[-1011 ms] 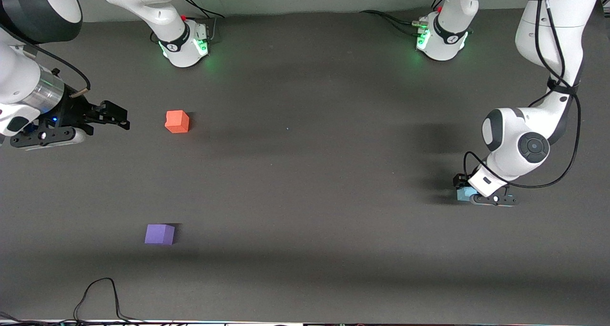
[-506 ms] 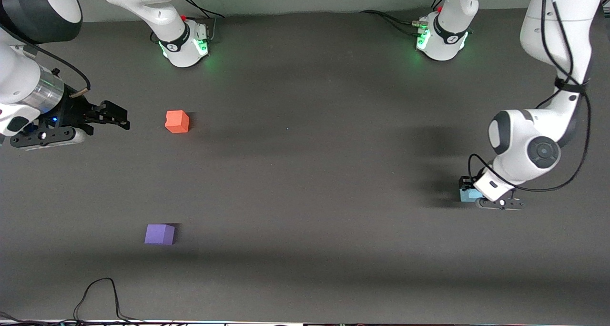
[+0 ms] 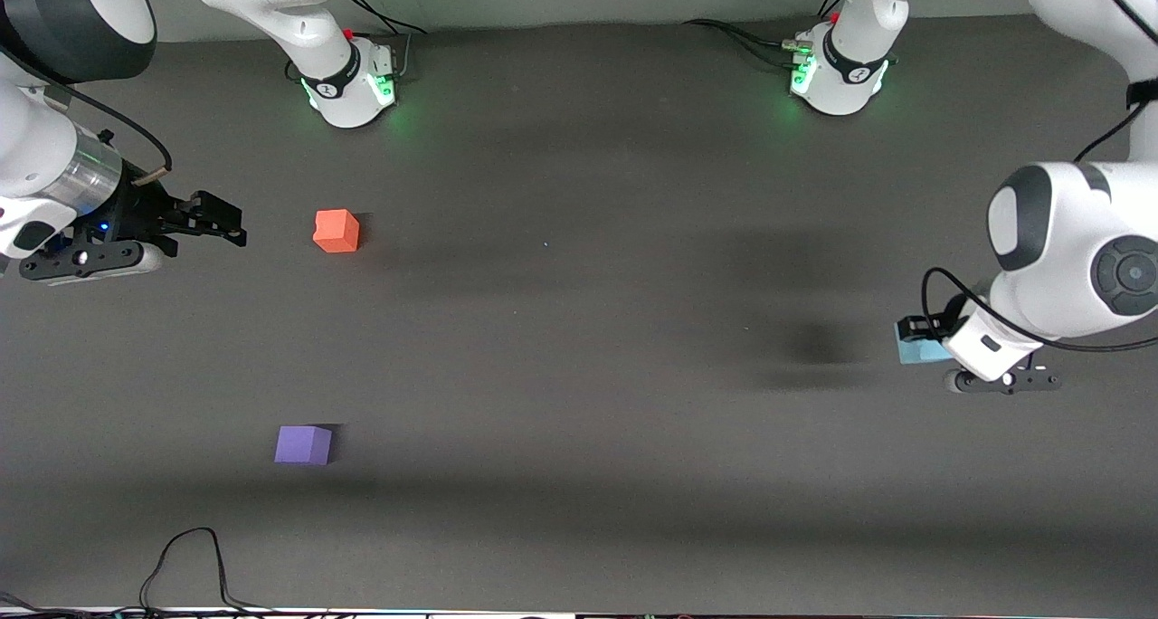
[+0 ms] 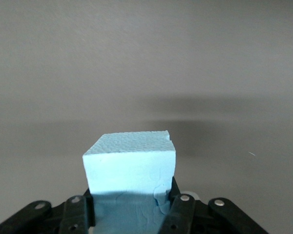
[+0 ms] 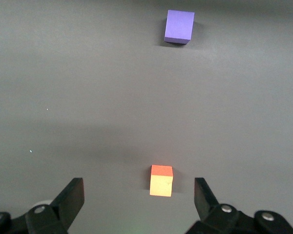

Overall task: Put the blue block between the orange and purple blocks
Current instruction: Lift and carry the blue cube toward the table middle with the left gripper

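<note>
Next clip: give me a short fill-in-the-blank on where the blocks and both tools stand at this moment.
1. The left tool is shut on the ____ block, raised off the table.
2. The right tool waits with its fingers ____.
3. The orange block lies ____ from the front camera than the purple block.
4. The spot between the orange and purple blocks holds ____ block.

Missing words: blue; open; farther; no

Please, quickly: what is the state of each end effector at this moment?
Left end effector: closed on the blue block, lifted above the table.
Right end effector: open, empty, waiting above the table near the orange block.
</note>
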Controlling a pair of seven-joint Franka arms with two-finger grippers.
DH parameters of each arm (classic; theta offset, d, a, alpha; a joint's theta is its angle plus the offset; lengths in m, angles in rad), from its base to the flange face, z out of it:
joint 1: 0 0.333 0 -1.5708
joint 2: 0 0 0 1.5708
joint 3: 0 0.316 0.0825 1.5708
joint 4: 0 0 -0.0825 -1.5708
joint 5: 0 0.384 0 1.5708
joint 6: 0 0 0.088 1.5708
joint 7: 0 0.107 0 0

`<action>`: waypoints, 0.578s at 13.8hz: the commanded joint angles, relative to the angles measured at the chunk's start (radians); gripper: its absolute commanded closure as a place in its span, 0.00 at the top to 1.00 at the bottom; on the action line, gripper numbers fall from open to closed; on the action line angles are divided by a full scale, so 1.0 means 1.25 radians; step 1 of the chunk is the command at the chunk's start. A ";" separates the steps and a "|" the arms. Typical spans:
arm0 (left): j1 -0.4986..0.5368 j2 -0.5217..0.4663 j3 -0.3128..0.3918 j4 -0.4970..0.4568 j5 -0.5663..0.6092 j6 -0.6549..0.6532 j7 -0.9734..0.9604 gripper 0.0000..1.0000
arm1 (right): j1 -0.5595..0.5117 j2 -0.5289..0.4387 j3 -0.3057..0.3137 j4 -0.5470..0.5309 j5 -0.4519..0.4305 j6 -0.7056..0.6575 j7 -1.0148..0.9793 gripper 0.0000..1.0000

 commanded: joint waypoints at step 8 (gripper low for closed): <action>-0.359 0.151 -0.123 0.284 -0.002 -0.096 -0.564 0.17 | 0.001 0.000 -0.003 0.007 0.009 -0.011 -0.002 1.00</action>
